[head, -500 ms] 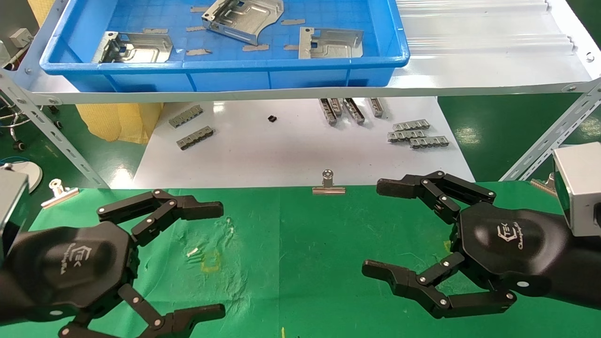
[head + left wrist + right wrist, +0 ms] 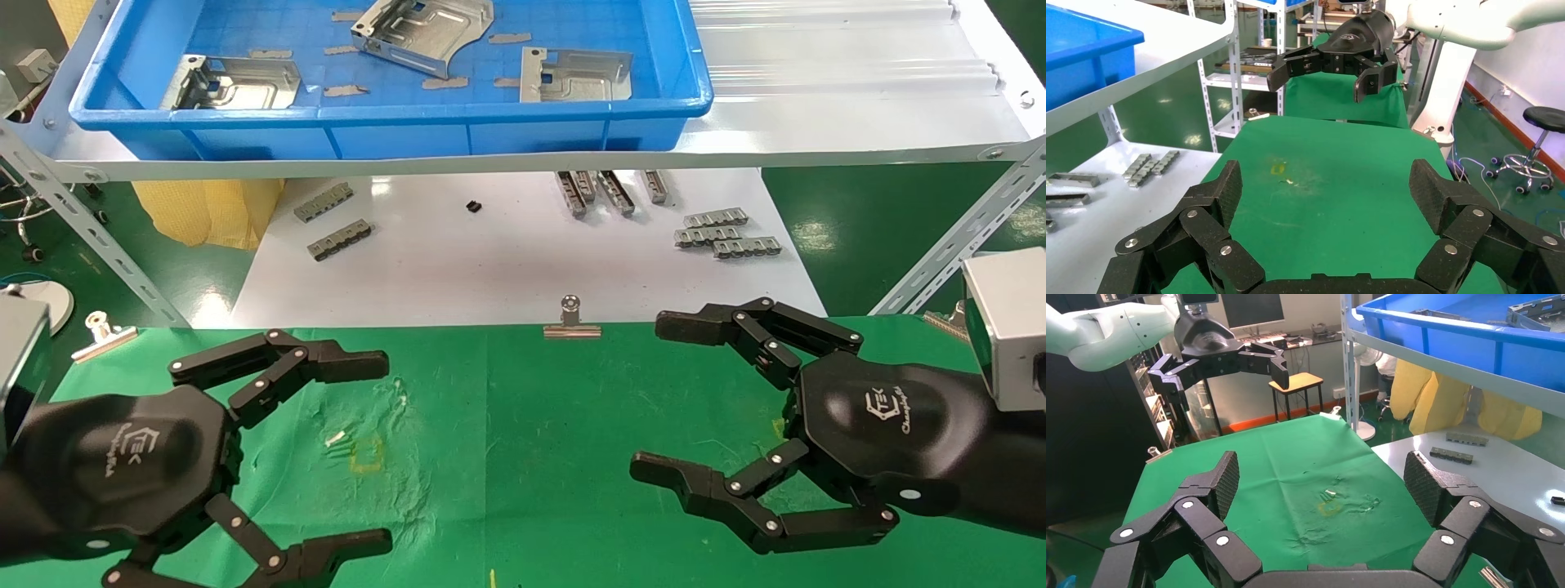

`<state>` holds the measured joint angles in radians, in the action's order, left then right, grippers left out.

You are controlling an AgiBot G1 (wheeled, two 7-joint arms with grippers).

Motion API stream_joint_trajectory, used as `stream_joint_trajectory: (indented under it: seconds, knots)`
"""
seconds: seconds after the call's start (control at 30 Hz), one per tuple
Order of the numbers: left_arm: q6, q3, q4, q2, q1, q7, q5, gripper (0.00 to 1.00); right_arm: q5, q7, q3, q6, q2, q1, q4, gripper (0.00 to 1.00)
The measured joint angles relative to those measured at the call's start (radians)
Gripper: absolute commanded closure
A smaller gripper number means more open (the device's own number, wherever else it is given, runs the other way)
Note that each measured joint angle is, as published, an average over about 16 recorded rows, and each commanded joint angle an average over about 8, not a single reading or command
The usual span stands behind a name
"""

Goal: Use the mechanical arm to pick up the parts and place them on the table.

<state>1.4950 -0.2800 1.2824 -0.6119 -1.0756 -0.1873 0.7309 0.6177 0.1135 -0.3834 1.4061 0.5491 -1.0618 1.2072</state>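
Observation:
Three silvery stamped parts lie in the blue tray: one at the left [image 2: 233,82], one tilted at the top middle [image 2: 425,33], one at the right [image 2: 576,75]. My left gripper [image 2: 380,451] hovers open and empty over the left of the green-clothed table [image 2: 507,425]. My right gripper [image 2: 651,398] hovers open and empty over the table's right side. The two face each other. In the left wrist view my left gripper [image 2: 1329,187] frames bare cloth [image 2: 1333,159], with the right hand [image 2: 1333,61] farther off. In the right wrist view my right gripper [image 2: 1321,478] does the same.
The blue tray [image 2: 392,114] sits on a raised white shelf [image 2: 817,106] held by angled metal struts [image 2: 82,220]. Below it a white board [image 2: 490,261] carries grey toothed strips [image 2: 723,233]. Binder clips [image 2: 572,320] [image 2: 102,333] pin the cloth's far edge.

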Motion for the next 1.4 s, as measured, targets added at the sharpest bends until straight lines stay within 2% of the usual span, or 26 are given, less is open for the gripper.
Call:
stream_joint_trajectory:
  seconds: [1.4]
  knots:
    - [0.0, 0.0, 0.0, 0.0, 0.0, 0.0, 0.0, 0.0, 0.0, 0.0, 0.0, 0.0, 0.0, 0.0, 0.0, 1.0]
